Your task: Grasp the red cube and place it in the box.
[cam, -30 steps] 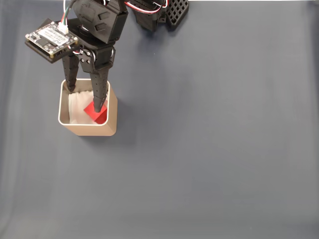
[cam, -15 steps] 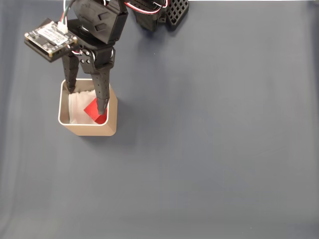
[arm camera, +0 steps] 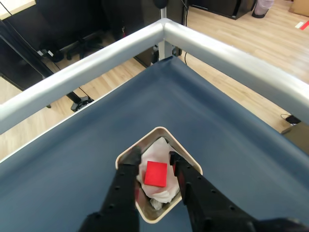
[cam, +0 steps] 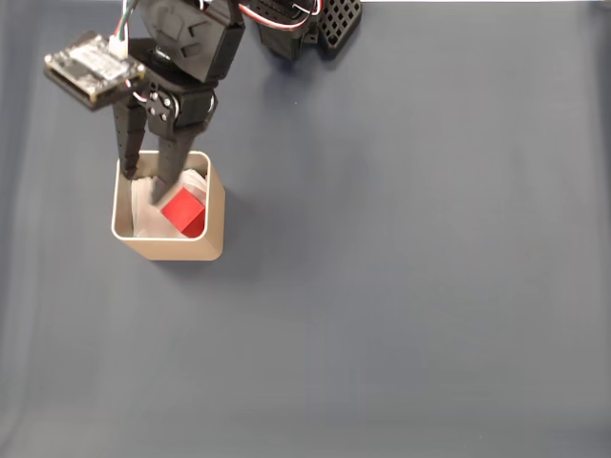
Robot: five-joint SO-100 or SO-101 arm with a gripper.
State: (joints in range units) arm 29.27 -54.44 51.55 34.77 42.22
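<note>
So here we see the gripper (cam: 153, 183) hanging over the box (cam: 216, 205) with its 2 fingers parted and nothing held between them. In the fixed view the fingertips dip just inside the box's upper left part, 1 near the left wall and the other next to the cube (cam: 184, 213). From the wrist view we look down between the black fingers (arm camera: 126, 182), and the gripper (arm camera: 153, 160) straddles the cube (arm camera: 156, 173) with a clear gap on both sides, so it's loose, not clamped.

The cube sits inside the box, resting on the crumpled white lining (arm camera: 164, 193). In the fixed view it lies toward the right side of the box, turned a bit so a corner points down. We can't tell if the right fingertip is brushing it or just close.

The box (arm camera: 155, 131) stands upright on the dark blue cloth (cam: 401, 286) that covers the table, in the upper left of the fixed view. A small circuit board (cam: 88, 65) sticks out from the arm's left side there, with wires running up. At the top edge sits the black arm base (cam: 305, 24).

In the wrist view a silver rail (arm camera: 222, 55) frames the table's corner, and there's wood flooring (arm camera: 231, 29) beyond it.
</note>
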